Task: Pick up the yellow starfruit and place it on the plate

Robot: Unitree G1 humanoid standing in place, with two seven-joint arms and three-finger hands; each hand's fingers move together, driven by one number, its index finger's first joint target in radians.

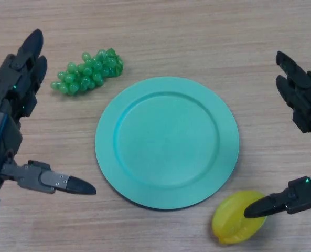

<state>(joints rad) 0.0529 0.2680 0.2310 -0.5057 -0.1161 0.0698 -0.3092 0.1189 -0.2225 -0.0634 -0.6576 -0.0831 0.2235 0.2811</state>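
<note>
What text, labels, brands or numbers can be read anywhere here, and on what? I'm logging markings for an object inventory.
None: no readable text in the head view.
The plate, the yellow starfruit and the green grapes bear no label.
The left hand and right hand show only small green lights, no lettering.

One plate (pixel 167 142), one starfruit (pixel 237 217), one grape bunch (pixel 87 71).

Bare table (pixel 197 31) is left along the far edge and between the plate (pixel 167 142) and each hand. The near right is taken up by the starfruit (pixel 234 223), just beside the plate rim, with the right hand (pixel 302 157) spread open above it. The far-left passage is narrowed by the grapes (pixel 88 71), near the open left hand (pixel 13 105).
</note>
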